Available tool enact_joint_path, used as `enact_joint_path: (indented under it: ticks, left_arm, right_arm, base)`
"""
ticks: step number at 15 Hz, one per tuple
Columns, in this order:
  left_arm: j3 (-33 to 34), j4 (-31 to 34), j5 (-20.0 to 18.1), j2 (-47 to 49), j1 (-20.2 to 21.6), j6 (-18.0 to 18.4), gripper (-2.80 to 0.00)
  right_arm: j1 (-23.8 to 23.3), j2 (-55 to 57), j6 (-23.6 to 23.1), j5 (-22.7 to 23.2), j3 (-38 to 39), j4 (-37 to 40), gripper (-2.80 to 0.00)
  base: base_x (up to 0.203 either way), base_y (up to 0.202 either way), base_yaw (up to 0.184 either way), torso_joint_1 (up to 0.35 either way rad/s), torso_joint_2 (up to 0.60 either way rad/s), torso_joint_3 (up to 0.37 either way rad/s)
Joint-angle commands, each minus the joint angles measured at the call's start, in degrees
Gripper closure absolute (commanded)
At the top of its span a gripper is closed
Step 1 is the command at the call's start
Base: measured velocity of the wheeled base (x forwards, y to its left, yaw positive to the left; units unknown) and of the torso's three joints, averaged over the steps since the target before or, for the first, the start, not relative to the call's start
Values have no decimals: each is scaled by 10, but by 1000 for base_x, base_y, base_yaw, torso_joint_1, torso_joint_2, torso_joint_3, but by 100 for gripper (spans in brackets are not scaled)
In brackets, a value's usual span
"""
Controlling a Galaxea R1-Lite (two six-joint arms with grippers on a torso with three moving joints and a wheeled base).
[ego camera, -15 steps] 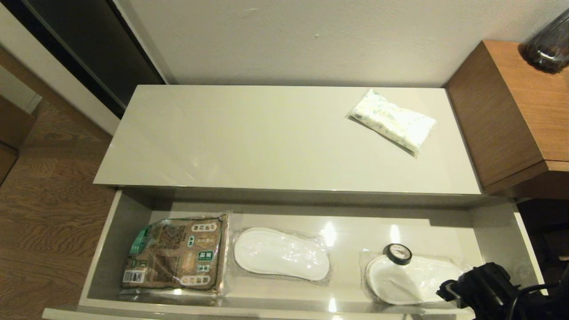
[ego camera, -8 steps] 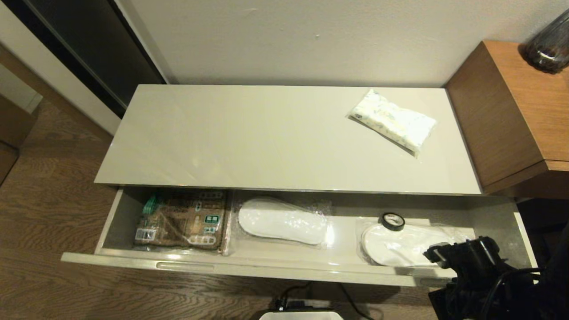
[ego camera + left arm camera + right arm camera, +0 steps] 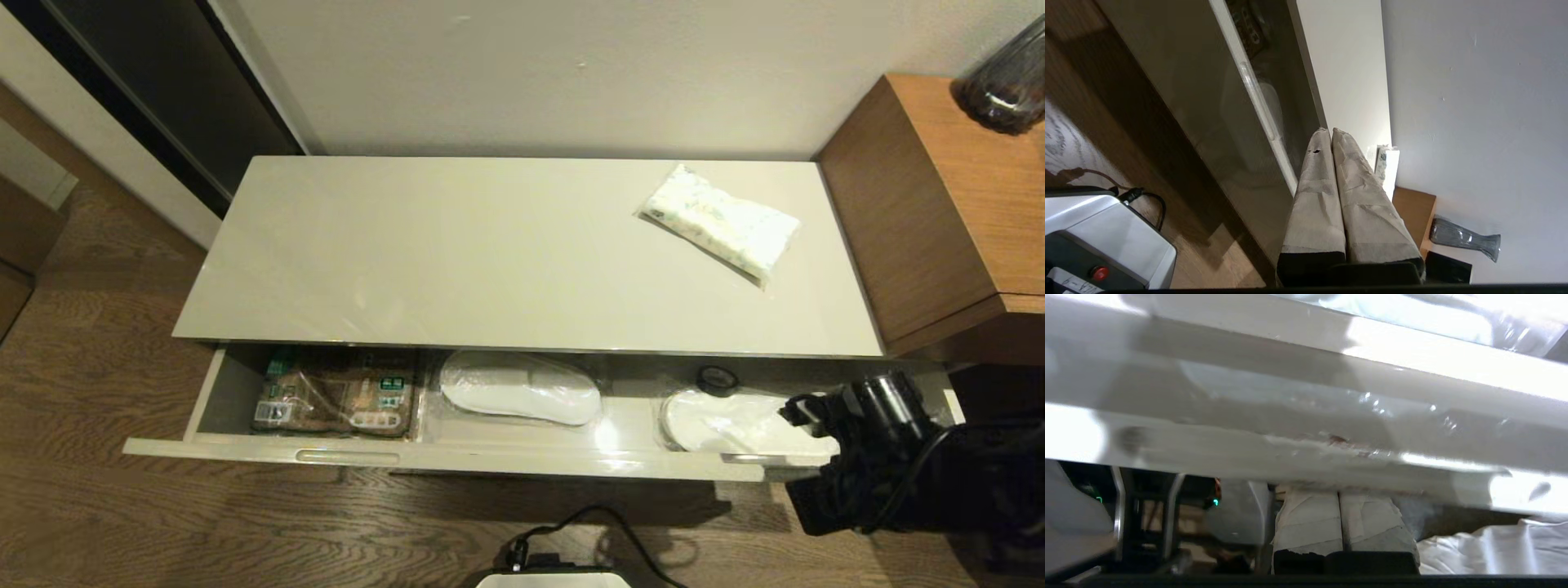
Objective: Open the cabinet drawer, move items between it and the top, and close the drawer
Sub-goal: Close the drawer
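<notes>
The cabinet drawer (image 3: pixel 490 462) stands partly open under the cream top (image 3: pixel 490 253). The black tape roll (image 3: pixel 718 379) lies in its right part, on a bagged slipper and just in front of the top's edge. On the top's right end rests the white packet (image 3: pixel 720 222), also seen as packet (image 3: pixel 1386 163). My right arm (image 3: pixel 865 457) is at the drawer's right front. My right gripper (image 3: pixel 1340 494) is shut, its tips against the drawer front (image 3: pixel 1306 449). My left gripper (image 3: pixel 1327 132) is shut and empty, held low beside the drawer front (image 3: pixel 1188 81), out of the head view.
A brown-and-green packet (image 3: pixel 335 394) and two bagged white slippers (image 3: pixel 518 389) (image 3: pixel 727 421) lie in the drawer. A taller brown wooden unit (image 3: pixel 939 204) with a dark glass vase (image 3: pixel 1008 73) stands right of the cabinet. A white device with a cable (image 3: pixel 547 578) sits on the floor in front.
The drawer has slid further into the cabinet, hiding more of its contents under the top. My right arm has moved forward with the drawer front.
</notes>
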Motion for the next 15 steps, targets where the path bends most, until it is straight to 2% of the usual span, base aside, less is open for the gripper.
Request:
enact_joint_path:
  ticks: [1, 4, 5, 6, 8, 10, 12, 15]
  left_arm:
    - [0, 0, 0, 1, 0, -4, 0]
    - [0, 0, 0, 1, 0, -4, 0]
    - [0, 0, 0, 1, 0, -4, 0]
    - [0, 0, 0, 1, 0, -4, 0]
    - [0, 0, 0, 1, 0, -4, 0]
    - [0, 0, 0, 1, 0, -4, 0]
    - [0, 0, 0, 1, 0, -4, 0]
    - [0, 0, 0, 1, 0, -4, 0]
  right_arm:
    - [0, -36, -2, -2, -84, 49, 0]
    - [-1, -32, -2, -5, -91, 52, 0]
    - [-3, -10, -2, -10, -120, 53, 0]
    - [-4, 16, -2, -16, -169, 56, 0]
    - [-6, 59, -4, -28, -318, 81, 0]
    - [-7, 77, -5, -38, -412, 139, 0]
    - [-8, 59, -5, -39, -427, 203, 0]
    - [-8, -28, 1, -31, -424, 349, 0]
  base:
    - [0, 0, 0, 0, 0, 0]
    - [0, 0, 0, 0, 0, 0]
    - [0, 0, 0, 0, 0, 0]
    - [0, 0, 0, 0, 0, 0]
    - [0, 0, 0, 0, 0, 0]
    - [0, 0, 0, 0, 0, 0]
    - [0, 0, 0, 0, 0, 0]
    - [0, 0, 0, 0, 0, 0]
